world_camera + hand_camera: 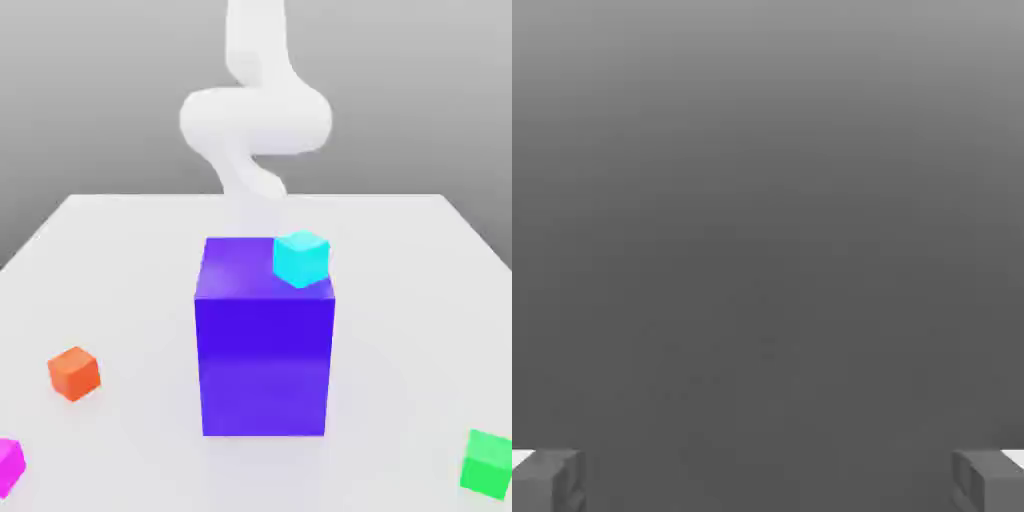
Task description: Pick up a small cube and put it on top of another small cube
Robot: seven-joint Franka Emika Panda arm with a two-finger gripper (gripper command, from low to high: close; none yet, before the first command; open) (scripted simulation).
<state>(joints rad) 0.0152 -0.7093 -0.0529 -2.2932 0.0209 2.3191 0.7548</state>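
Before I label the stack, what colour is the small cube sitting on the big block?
Cyan small cube, atop the blue-purple block; clearest in the exterior view.

A flat, pale white-grey tabletop [120, 270] stretches under soft, even light, with a plain grey backdrop [90, 90] behind its far edge.
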